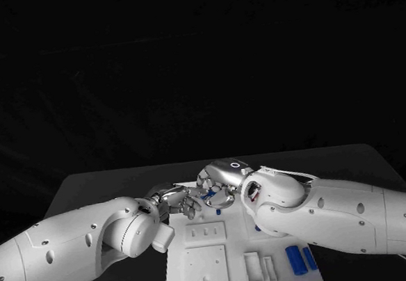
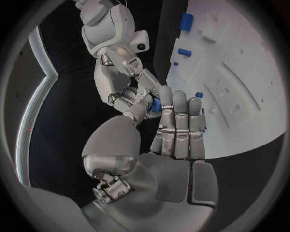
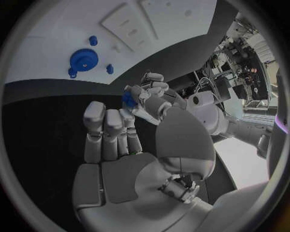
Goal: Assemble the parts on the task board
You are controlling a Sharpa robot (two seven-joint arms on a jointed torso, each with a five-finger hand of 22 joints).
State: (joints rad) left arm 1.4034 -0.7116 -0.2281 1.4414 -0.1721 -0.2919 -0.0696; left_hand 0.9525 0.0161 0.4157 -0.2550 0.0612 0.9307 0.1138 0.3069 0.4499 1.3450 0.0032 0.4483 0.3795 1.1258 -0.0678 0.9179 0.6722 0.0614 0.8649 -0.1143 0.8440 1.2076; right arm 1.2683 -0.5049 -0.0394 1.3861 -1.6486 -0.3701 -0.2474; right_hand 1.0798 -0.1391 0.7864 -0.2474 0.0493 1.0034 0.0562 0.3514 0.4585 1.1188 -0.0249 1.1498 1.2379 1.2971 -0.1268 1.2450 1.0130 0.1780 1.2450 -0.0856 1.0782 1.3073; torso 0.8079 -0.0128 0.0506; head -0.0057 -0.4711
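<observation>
Above the far end of the white task board [image 1: 209,280] my two hands meet. My right hand pinches a small blue part [image 1: 208,196] between thumb and fingers [image 2: 175,116]; the part [image 2: 156,105] shows at its fingertips. In the right wrist view the same blue part [image 3: 128,99] sits in the right hand's fingers. My left hand faces it with its fingers [image 3: 108,130] still part open at the part.
Two blue cylinders [image 1: 294,260] lie on the board's near right side beside white blocks [image 1: 252,266]. A blue gear [image 3: 83,59] and small blue pegs [image 3: 109,69] stand on the board. My bulky forearms flank the board over the black table [image 1: 98,186].
</observation>
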